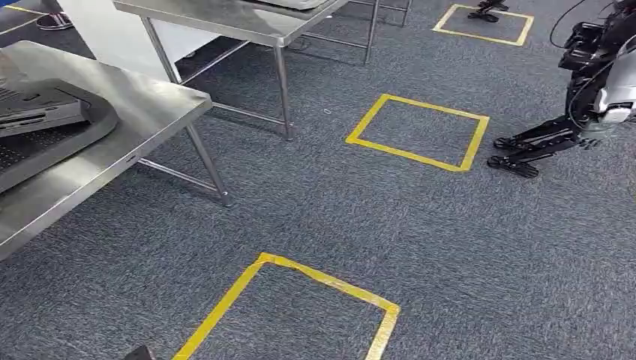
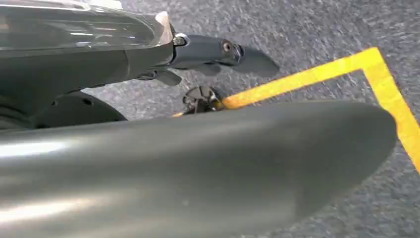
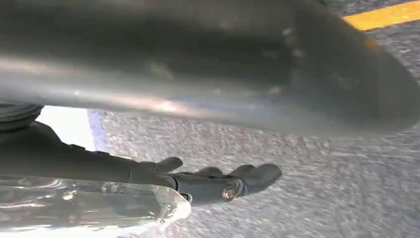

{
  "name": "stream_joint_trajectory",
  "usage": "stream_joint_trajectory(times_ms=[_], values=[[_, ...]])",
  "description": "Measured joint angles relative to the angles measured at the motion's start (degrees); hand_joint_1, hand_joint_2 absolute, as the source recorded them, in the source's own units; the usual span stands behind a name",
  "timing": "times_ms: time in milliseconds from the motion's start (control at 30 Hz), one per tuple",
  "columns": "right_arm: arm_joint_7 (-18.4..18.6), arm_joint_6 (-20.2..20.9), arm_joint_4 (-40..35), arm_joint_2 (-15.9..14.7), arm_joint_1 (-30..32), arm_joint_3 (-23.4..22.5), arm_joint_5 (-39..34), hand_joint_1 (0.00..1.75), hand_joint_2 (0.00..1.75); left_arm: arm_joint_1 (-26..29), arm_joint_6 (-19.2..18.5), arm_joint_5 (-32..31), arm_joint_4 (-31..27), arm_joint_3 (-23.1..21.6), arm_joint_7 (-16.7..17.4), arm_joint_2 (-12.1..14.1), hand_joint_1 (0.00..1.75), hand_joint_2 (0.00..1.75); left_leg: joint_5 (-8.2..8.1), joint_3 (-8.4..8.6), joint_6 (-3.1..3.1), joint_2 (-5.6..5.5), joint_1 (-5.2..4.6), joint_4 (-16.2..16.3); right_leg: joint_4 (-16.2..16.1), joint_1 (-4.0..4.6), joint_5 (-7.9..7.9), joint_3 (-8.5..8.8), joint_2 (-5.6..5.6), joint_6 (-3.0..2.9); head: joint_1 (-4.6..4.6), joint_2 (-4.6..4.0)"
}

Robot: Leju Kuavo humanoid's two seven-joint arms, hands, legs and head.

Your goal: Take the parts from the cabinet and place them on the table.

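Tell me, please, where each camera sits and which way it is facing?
Head view: high on the body, facing forward and down at carpet, yellow tape squares and a steel table.
Left wrist view: behind the left hand, facing the floor; its fingers show.
Right wrist view: behind the right hand, facing the floor; fingers show.
Shared: all three see carpet and yellow tape.

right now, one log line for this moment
left hand: holds nothing, over carpet | right hand: holds nothing, over carpet | steel table: ahead-left, grey parts on it
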Motion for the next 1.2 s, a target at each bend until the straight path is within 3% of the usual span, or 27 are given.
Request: stream_joint_trajectory(times_ms=[67,100,133,167,233,267,300,367,400,433,467,567,600,633,667,733,767,833,867,900,933,1000,1067,1100,1133,1167,1200], values=[[0.09,0.0,0.07,0.02,0.44,0.07,0.09,0.0,0.0,-0.08,0.04,0.0,0.0,0.0,0.0,-0.04,0.0,0.0,0.33,0.22,0.57,0.76,0.14,-0.57,-0.11,-0.07,-0.09,-0.04,0.54,0.79,-0.02,0.0],[0.09,-0.02,0.09,0.04,0.51,0.13,0.18,0.0,0.0,-0.17,0.05,0.0,0.0,0.0,-0.02,-0.04,0.0,0.0,0.51,0.44,0.85,1.35,0.28,-0.89,0.71,-0.04,-0.95,-0.1,-2.03,0.94,0.06,0.0],[0.09,0.0,0.15,0.09,0.39,0.24,0.37,0.0,0.0,-0.13,0.02,0.0,0.0,0.0,-0.04,-0.04,0.0,0.0,0.45,0.51,1.17,1.85,0.3,-0.97,3.05,-0.04,-2.61,-1.22,-4.28,1.29,0.2,0.0],[0.11,0.0,0.15,0.09,0.13,0.28,0.5,0.0,0.0,0.03,0.04,0.0,0.0,0.0,-0.04,-0.06,0.0,0.0,0.36,0.53,1.31,2.67,0.27,-0.97,7.13,-0.25,-4.72,-3.25,-5.07,1.61,0.19,0.0],[0.15,0.0,0.17,0.09,-0.02,0.33,0.55,0.0,0.0,0.26,0.11,0.0,0.0,0.0,-0.09,0.0,0.0,0.0,0.21,0.51,1.35,4.22,0.25,-0.96,15.65,-0.67,-7.96,-7.58,-5.51,2.21,0.17,0.02],[0.2,0.0,0.17,0.09,0.01,0.33,0.61,0.0,0.0,0.29,0.13,0.0,0.0,0.02,-0.09,0.02,0.0,0.0,0.13,0.55,1.33,4.78,0.26,-0.95,17.34,-0.91,-7.86,-8.52,-5.66,2.43,0.17,0.0],[0.24,0.0,0.17,0.09,0.18,0.33,0.7,0.0,0.0,0.26,0.13,0.0,0.0,0.02,-0.09,0.02,0.0,0.0,0.0,0.64,1.23,5.26,0.3,-0.95,16.24,-1.1,-6.54,-8.08,-5.82,2.68,0.17,0.0],[0.24,0.0,0.17,0.07,0.36,0.33,0.72,0.0,0.0,0.21,0.13,0.0,0.0,0.02,-0.09,0.02,0.0,0.0,-0.37,1.16,0.74,6.13,0.54,-0.94,6.87,-1.31,-1.23,-3.48,-6.78,3.09,0.17,0.0],[0.24,0.0,0.17,0.07,0.33,0.33,0.77,0.0,0.0,0.24,0.13,0.0,0.0,0.02,-0.09,0.02,0.0,0.0,-0.62,1.52,0.36,6.56,0.58,-0.94,1.67,-1.32,1.05,-0.84,-8.4,3.08,0.19,0.0],[0.24,0.0,0.22,0.11,0.13,0.35,0.83,0.0,0.0,0.24,0.13,0.0,0.0,0.02,-0.09,0.05,0.0,0.0,-0.87,1.62,-0.07,6.89,0.25,-0.92,0.14,-0.65,0.17,-0.23,-10.14,2.84,0.21,0.0],[0.24,0.0,0.22,0.11,0.04,0.35,0.87,0.0,0.0,0.25,0.13,0.0,0.0,0.02,-0.09,0.05,0.0,0.0,-1.03,1.61,-0.43,7.24,0.17,-0.81,0.09,-0.61,0.41,-0.38,-9.18,1.94,0.04,0.0],[0.28,-0.02,0.22,0.02,0.27,0.33,0.92,0.0,0.0,0.03,0.13,0.0,0.0,0.02,0.09,0.0,0.0,0.0,-1.27,2.39,-1.4,8.37,0.5,-1.09,0.13,-0.34,0.22,-0.48,-7.89,0.8,0.11,0.0],[0.37,-0.04,0.2,0.0,0.27,0.33,0.96,0.0,0.0,-0.05,0.13,0.0,0.0,0.02,0.09,-0.02,0.0,0.0,-2.09,2.42,-1.78,7.51,0.82,-0.66,-0.19,-0.69,0.46,-0.11,-7.4,0.27,0.06,0.02],[0.44,-0.07,0.2,0.0,0.21,0.33,0.98,0.0,0.0,-0.07,0.11,0.0,0.0,0.02,0.09,-0.02,0.0,0.0,-3.56,1.62,-1.67,5.62,0.8,1.35,-0.19,-0.64,0.45,-0.1,-7.04,-0.26,0.06,0.0],[0.5,-0.07,0.2,0.0,0.07,0.33,0.98,0.0,0.0,0.08,0.13,0.0,0.0,0.02,0.09,-0.02,0.0,0.0,-5.57,-0.09,-1.52,4.6,0.77,5.12,-0.19,-0.58,0.41,-0.12,-6.59,-0.53,-0.05,0.0],[0.63,-0.04,0.22,0.0,-0.07,0.35,1.11,0.0,0.0,0.25,0.15,0.0,0.0,0.02,0.07,0.04,0.0,0.0,-9.45,-4.93,-1.45,3.7,0.51,14.82,-0.17,-0.37,0.32,-0.1,-5.27,-0.89,-0.05,0.0],[0.72,-0.04,0.22,0.0,-0.03,0.35,1.16,0.0,0.0,0.37,0.15,0.0,0.0,0.02,0.06,0.05,0.0,0.0,-9.46,-6.51,-1.31,3.6,0.41,17.39,-0.16,-0.26,0.28,0.03,-4.49,-0.95,-0.03,0.02],[0.85,-0.04,0.22,0.0,0.03,0.35,1.29,0.0,0.0,0.38,0.15,0.0,0.0,0.02,0.02,0.05,0.0,0.0,-5.86,-5.68,-0.88,3.45,0.36,13.88,-0.13,-0.13,0.15,0.37,-3.08,-1.02,-0.05,0.02],[0.87,-0.04,0.22,0.0,0.01,0.35,1.33,0.0,0.0,0.32,0.15,0.0,0.0,0.02,-0.09,0.07,0.0,0.0,-2.76,-3.8,-0.59,3.06,0.36,9.08,-0.12,-0.12,0.02,0.63,-2.26,-0.91,-0.03,0.0],[0.87,0.0,0.22,0.02,0.0,0.35,1.4,0.0,0.0,0.3,0.15,0.0,0.0,0.02,-0.15,0.09,0.0,0.0,0.15,-1.74,-0.33,1.87,0.37,3.87,-0.09,-0.14,-0.14,0.86,-1.59,-0.73,-0.05,0.0],[0.87,0.0,0.26,0.04,-0.01,0.37,1.46,0.0,0.0,0.29,0.15,0.0,0.0,0.04,-0.18,0.13,0.0,0.0,0.14,-0.78,-0.12,-0.4,0.46,1.64,-0.01,-0.06,-0.31,0.79,-1.11,-0.49,0.06,0.0],[0.81,0.0,0.26,0.04,-0.02,0.37,1.53,0.0,0.0,0.24,0.15,-0.06,0.0,0.04,-0.33,0.15,0.0,0.0,0.02,-0.51,-0.24,-0.26,0.35,0.36,0.23,-0.22,-0.21,0.1,-0.15,0.23,0.02,0.0],[0.79,0.0,0.28,0.02,0.4,0.37,1.55,0.0,0.0,0.12,0.15,0.0,0.0,0.07,-0.44,0.15,0.0,0.0,0.05,-0.44,0.16,0.29,0.11,0.26,0.0,-0.48,-0.19,0.05,0.54,0.9,0.04,0.0],[0.79,0.0,0.26,-0.06,0.47,0.37,1.62,0.0,0.0,0.04,0.13,0.0,0.0,0.07,-0.48,0.11,0.0,0.0,0.34,-0.21,0.61,0.96,0.59,-0.3,0.32,-0.54,-0.78,0.12,-0.18,1.11,-0.01,0.02],[0.79,0.0,0.28,-0.04,0.47,0.37,1.68,0.0,0.0,0.01,0.11,0.0,0.0,0.07,-0.57,0.11,0.0,0.0,0.27,0.04,0.82,1.42,0.53,-0.45,1.81,-0.24,-1.87,-0.39,-3.29,1.4,0.19,0.0],[0.79,0.0,0.28,-0.04,0.22,0.39,1.73,0.0,0.0,0.11,0.09,0.0,0.0,0.07,-0.55,0.11,0.0,0.0,0.15,0.14,1.09,2.12,0.5,-0.45,5.24,-0.32,-3.86,-2.13,-4.68,1.69,0.19,0.0],[0.79,0.0,0.28,-0.04,-0.03,0.39,1.79,0.0,0.0,0.24,0.09,0.0,0.0,0.07,-0.55,0.11,0.0,0.0,0.05,0.22,1.24,2.93,0.47,-0.44,9.69,-0.45,-5.98,-4.35,-5.22,1.99,0.21,0.0]])
